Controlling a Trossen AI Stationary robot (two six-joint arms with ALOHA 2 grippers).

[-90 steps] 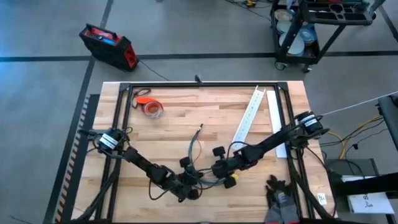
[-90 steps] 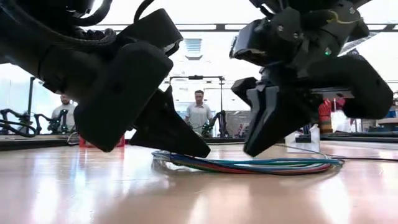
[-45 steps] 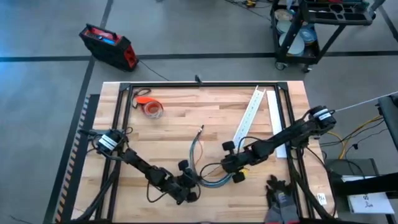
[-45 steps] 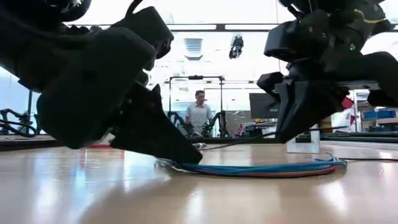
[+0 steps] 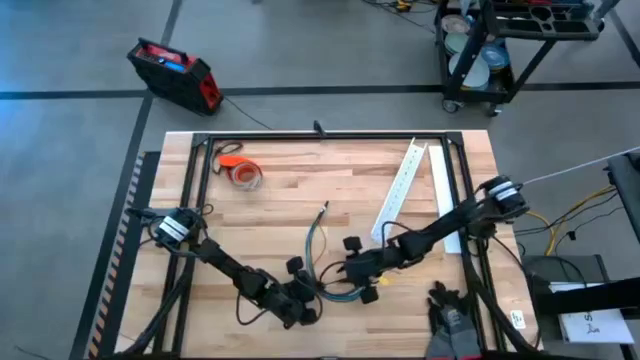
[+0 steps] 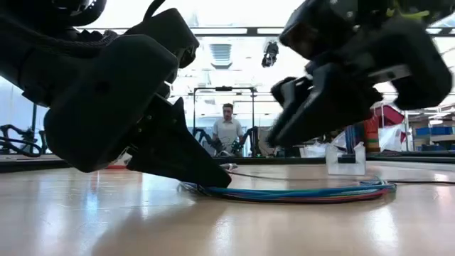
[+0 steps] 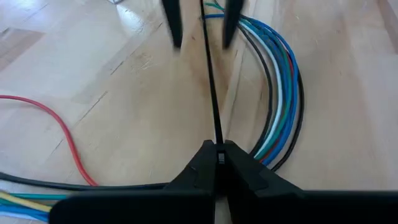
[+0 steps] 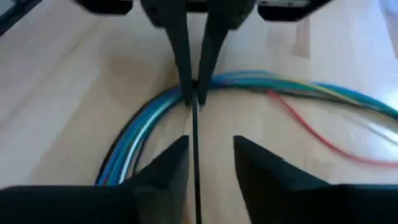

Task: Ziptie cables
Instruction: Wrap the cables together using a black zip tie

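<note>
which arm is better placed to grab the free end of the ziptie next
The right. The left gripper is shut on the ziptie, while the right gripper is open with the strip running between its fingers, beside the cables.

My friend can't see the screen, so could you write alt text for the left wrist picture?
The left gripper is shut on a thin dark ziptie running straight ahead over the wooden table, beside a curved bundle of blue, green and dark cables. The right gripper straddles the ziptie's far end, fingers apart.

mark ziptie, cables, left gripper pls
ziptie (image 7: 209, 81), left wrist view, middle of the thin dark strip.
cables (image 7: 281, 93), left wrist view, outer curve of the blue and green bundle.
left gripper (image 7: 217, 155), left wrist view, tips of jaws shut on the strip.
</note>
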